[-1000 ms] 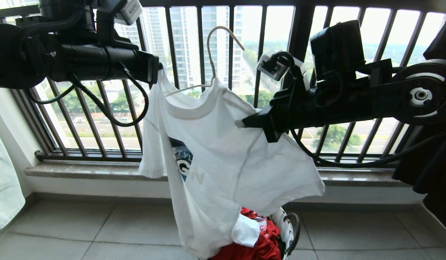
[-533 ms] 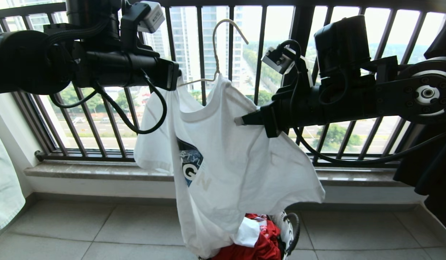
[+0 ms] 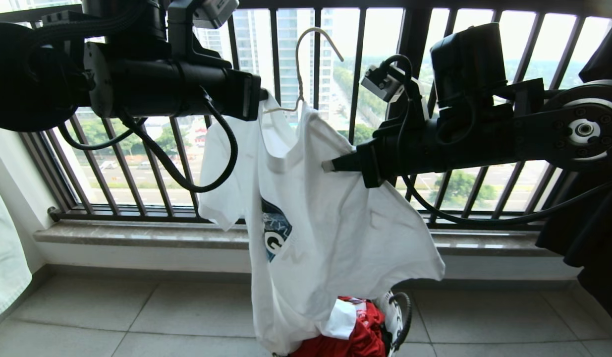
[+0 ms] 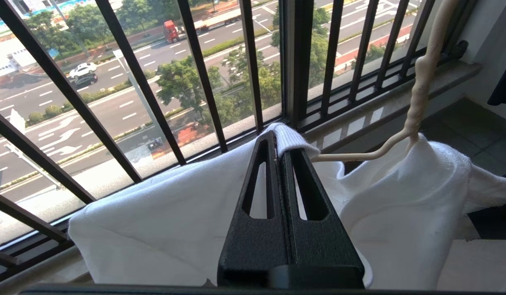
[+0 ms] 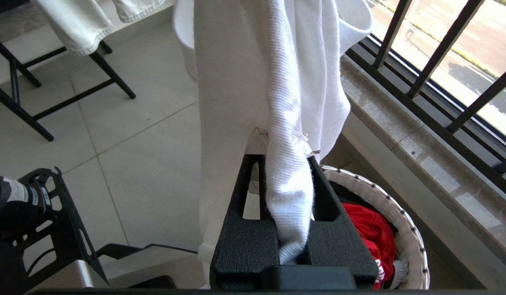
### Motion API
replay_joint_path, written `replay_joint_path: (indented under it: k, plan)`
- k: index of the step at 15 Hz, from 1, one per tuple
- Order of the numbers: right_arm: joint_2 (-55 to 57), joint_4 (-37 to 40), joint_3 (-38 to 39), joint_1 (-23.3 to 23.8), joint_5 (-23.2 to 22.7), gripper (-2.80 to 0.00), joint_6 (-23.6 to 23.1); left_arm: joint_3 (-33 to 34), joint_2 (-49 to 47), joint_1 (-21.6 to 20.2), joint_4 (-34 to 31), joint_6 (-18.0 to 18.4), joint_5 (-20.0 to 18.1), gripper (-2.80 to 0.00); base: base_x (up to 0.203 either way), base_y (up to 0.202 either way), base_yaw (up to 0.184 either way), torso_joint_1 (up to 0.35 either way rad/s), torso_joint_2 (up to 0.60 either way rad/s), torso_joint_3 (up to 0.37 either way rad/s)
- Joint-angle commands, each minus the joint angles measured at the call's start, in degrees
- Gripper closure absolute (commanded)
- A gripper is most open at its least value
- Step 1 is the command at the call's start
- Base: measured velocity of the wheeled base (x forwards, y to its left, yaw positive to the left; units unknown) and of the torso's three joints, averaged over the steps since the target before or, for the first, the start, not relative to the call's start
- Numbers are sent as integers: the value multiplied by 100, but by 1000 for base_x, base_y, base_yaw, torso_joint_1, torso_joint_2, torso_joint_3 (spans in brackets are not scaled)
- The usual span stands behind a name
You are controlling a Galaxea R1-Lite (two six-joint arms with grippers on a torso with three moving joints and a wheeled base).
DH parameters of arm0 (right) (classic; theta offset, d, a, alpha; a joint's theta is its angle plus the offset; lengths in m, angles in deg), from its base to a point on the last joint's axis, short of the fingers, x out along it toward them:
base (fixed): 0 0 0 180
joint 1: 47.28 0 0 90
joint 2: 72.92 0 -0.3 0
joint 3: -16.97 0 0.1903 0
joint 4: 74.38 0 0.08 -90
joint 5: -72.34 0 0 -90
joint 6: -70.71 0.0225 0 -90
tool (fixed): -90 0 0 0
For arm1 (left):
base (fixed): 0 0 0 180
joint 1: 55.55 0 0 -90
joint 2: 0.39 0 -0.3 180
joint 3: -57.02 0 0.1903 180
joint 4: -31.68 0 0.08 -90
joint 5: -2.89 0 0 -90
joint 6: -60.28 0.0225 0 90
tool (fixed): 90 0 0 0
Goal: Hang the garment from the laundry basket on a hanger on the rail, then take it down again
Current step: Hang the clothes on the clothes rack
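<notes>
The garment [image 3: 315, 208], a white short-sleeved T-shirt, hangs in the air in front of the black barred window railing [image 3: 335, 64], stretched between the two arms. Its cloth is a fine ribbed knit, creased in long folds that run down from the shoulders. A dark blue-and-white lettered logo sits on the chest, partly swallowed by a fold, so only a few letters show. The collar is open toward the head camera, and one short sleeve droops on the left side while the other, wide, flares out to the right. The bottom edge of the shirt reaches down to the laundry basket [image 3: 397, 310], a small round white woven basket with a dark loop handle standing on the tiled floor [image 3: 137, 317], with a red cloth [image 3: 360, 337] heaped inside.

The hanger [image 3: 300, 64], thin pale beige wire, rises out of the neck opening, its long hook curving free in the air against the window bars.

The left claw [image 4: 280, 152] is clamped tight on a folded edge of the shirt at the shoulder, just beside the hanger's wire arm. The right claw [image 5: 282, 157] is pinched shut on a bunch of the shirt's cloth at the other shoulder, the fabric squeezed between its jaws.
</notes>
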Motion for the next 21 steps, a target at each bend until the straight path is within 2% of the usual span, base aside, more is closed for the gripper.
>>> replay_joint_path:
  k: [1, 3, 6, 11, 21]
  plan:
    - [49, -57, -7, -6, -14, 0, -5, 26, 184, 196, -214, 1, 7, 0, 0, 0, 0, 0, 0, 0]
    - [49, -86, -7, 2, -14, 0, -5, 8, 257, 277, -287, -39, 50, 0, 0, 0, 0, 0, 0, 0]
    - [58, -86, -7, 37, -5, 0, -14, 9, 281, 387, -288, -55, 394, 0, 0, 0, 0, 0, 0, 0]
    - [128, -394, -51, 37, -5, 0, -31, 51, 457, 563, -305, -55, 411, 0, 0, 0, 0, 0, 0, 0]
    - [160, -420, -239, 37, -58, 0, -19, -16, 468, 765, -296, -41, 438, 0, 0, 0, 0, 0, 0, 0]
